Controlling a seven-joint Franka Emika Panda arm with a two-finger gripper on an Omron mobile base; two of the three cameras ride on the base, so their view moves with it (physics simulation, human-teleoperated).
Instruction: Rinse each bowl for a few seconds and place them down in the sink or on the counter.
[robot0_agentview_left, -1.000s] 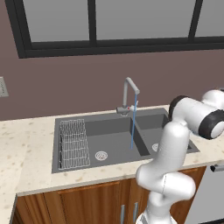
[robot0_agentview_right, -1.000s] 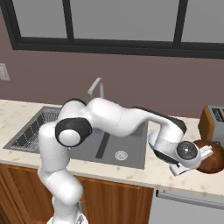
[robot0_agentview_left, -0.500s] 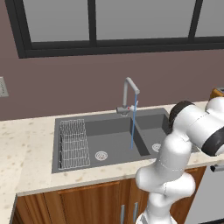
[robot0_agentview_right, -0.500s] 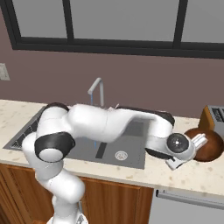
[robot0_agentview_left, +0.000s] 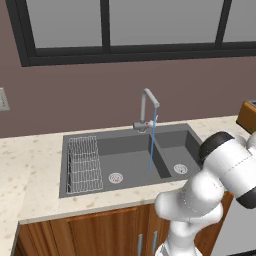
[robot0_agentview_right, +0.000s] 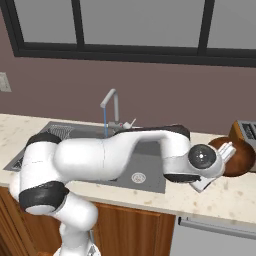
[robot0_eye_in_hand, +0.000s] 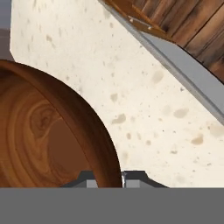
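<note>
A round brown wooden bowl (robot0_agentview_right: 239, 159) is tipped on its side just above the beige speckled counter (robot0_agentview_right: 225, 197), right of the sink (robot0_agentview_right: 148, 179). My gripper (robot0_agentview_right: 227, 152) is shut on the bowl's left rim. In the hand view the bowl (robot0_eye_in_hand: 39, 131) curves across the left, and its rim runs down between the two fingertips of the gripper (robot0_eye_in_hand: 107, 178), with the counter (robot0_eye_in_hand: 144, 109) behind. The dark grey double sink (robot0_agentview_left: 125, 160) has water running from the silver tap (robot0_agentview_left: 148, 107) into its middle.
A wire rack (robot0_agentview_left: 82, 162) lies in the sink's left basin. A brown toaster (robot0_agentview_right: 245, 131) stands on the counter right behind the bowl. Wooden cabinet fronts (robot0_eye_in_hand: 183, 22) lie below the counter's edge. My arm stretches over the sink's right basin.
The hand has risen a little and turned with the bowl, so the bowl now stands higher and more on edge. The elbow has swung lower and back.
</note>
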